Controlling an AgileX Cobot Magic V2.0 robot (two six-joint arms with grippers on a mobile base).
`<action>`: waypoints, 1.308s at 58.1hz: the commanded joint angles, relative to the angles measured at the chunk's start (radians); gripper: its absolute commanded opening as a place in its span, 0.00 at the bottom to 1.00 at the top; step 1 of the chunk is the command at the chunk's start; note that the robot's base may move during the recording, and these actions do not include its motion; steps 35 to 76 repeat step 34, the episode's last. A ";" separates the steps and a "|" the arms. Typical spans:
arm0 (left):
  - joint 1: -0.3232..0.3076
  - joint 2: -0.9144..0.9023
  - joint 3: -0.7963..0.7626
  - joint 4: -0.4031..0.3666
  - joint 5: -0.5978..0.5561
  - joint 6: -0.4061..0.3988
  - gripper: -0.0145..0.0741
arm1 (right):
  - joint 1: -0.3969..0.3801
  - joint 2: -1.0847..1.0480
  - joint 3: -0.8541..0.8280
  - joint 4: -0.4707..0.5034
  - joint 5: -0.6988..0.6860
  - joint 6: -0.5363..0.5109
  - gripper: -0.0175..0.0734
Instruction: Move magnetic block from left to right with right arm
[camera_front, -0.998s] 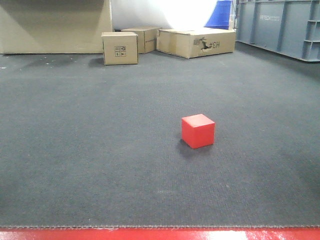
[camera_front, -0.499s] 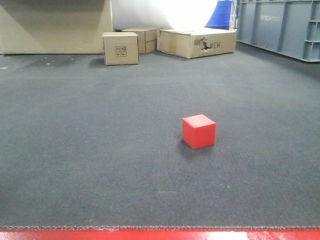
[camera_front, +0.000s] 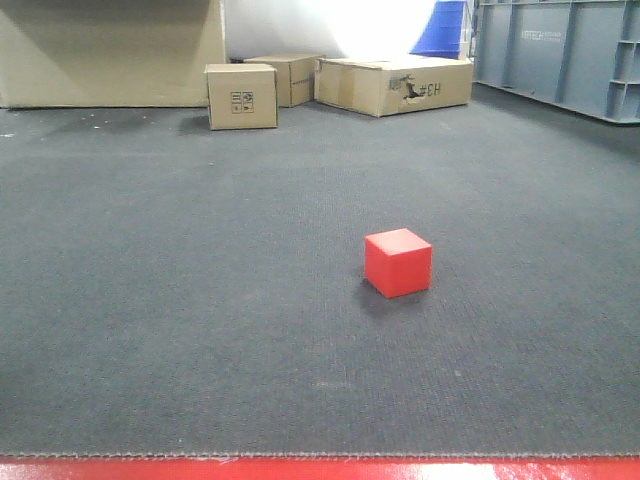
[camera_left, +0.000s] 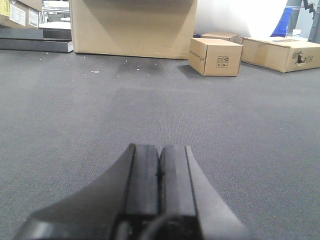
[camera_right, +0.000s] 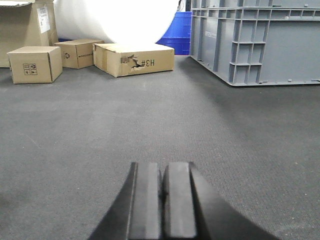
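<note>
The magnetic block (camera_front: 398, 262), a small bright-red cube, rests on the dark grey carpet a little right of centre in the front view. No arm or gripper shows in that view. In the left wrist view my left gripper (camera_left: 160, 150) is shut, its two black pads pressed together with nothing between them, well above bare carpet. The right wrist view shows my right gripper (camera_right: 162, 167) likewise shut and empty above carpet. The block appears in neither wrist view.
Brown cardboard boxes stand at the back: a small one (camera_front: 241, 96), another behind it (camera_front: 292, 78) and a long torn one (camera_front: 395, 84). A large box (camera_front: 110, 50) fills the back left. A grey crate (camera_front: 560, 55) lines the right. A red strip (camera_front: 320, 469) edges the carpet's front.
</note>
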 joint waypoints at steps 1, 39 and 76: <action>-0.001 -0.010 0.008 -0.005 -0.083 -0.006 0.02 | -0.006 -0.022 0.002 0.001 -0.082 -0.009 0.26; -0.001 -0.010 0.008 -0.005 -0.083 -0.006 0.02 | -0.006 -0.022 0.002 0.001 -0.082 -0.009 0.26; -0.001 -0.010 0.008 -0.005 -0.083 -0.006 0.02 | -0.006 -0.022 0.002 0.001 -0.082 -0.009 0.26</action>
